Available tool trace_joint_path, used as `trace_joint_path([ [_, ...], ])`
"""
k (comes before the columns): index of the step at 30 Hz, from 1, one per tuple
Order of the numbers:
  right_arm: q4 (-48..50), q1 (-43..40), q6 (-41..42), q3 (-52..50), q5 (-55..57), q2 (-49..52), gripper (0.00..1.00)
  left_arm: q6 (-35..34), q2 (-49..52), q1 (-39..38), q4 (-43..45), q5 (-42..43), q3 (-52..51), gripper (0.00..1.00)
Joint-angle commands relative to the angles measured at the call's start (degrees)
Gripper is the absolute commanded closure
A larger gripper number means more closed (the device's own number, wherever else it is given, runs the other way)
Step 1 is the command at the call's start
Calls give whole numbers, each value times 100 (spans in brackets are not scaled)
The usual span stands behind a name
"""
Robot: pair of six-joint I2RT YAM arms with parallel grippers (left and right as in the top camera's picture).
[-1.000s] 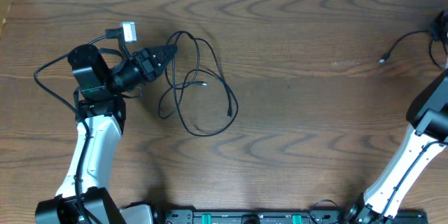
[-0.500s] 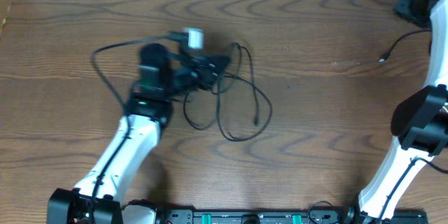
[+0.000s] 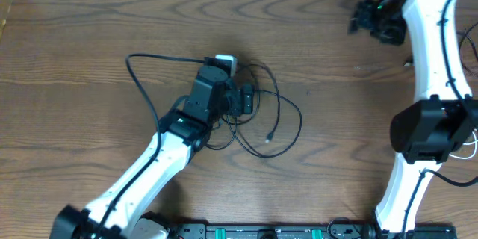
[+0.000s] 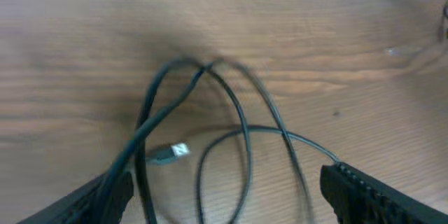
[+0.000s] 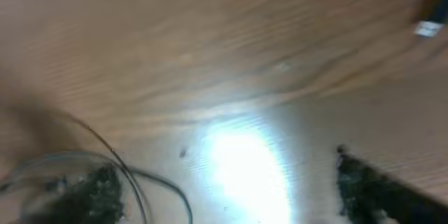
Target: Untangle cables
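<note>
Overhead: the left gripper (image 3: pixel 248 98) hangs over the middle of the wooden table (image 3: pixel 89 30), its jaws apart. The black cables (image 3: pixel 261 119) lie in overlapping loops directly beneath it and spread out on the side away from its arm. The right gripper (image 3: pixel 358 16) is well apart from the left gripper, up near the table's far edge.

Left wrist: the two fingers (image 4: pixel 364 192) stand wide, holding nothing. Black cable strands cross on the wood between and ahead of them, and a small plug (image 4: pixel 171 152) rests near the other finger.

Right wrist: the picture is badly blurred. The fingers (image 5: pixel 378 196) are spread with bare wood between them, and a thin dark cord (image 5: pixel 115 162) curves beside one.
</note>
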Motion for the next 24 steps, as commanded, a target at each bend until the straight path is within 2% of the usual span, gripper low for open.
trace_joint_path([
  [1, -20, 398, 15, -37, -160, -76, 1, 199, -800, 153, -289, -1134, 50, 9],
  [4, 151, 739, -284, -267, -671, -76, 1, 170, -1558, 304, -767, -1709, 50, 8],
  [9, 776, 1320, -789, -1051, -1211, -76, 1, 157, -2599, 446, -1427, -1735, 50, 8],
  [14, 1606, 2065, -918, -2186, -1499, -76, 1, 98, -3136, 446, -2096, -2048, 50, 8],
  [19, 2253, 2756, -872, -2743, -1567, -76, 1, -1158, -3362, 446, -2656, -3244, 50, 8],
  [21, 2422, 3045, -868, -2771, -1438, -76, 1, -1314, -3416, 446, -2710, -3292, 50, 8],
  [24, 2671, 3445, -516, -2771, -496, -76, 1, -1484, -3423, 446, -2769, -3254, 50, 7],
])
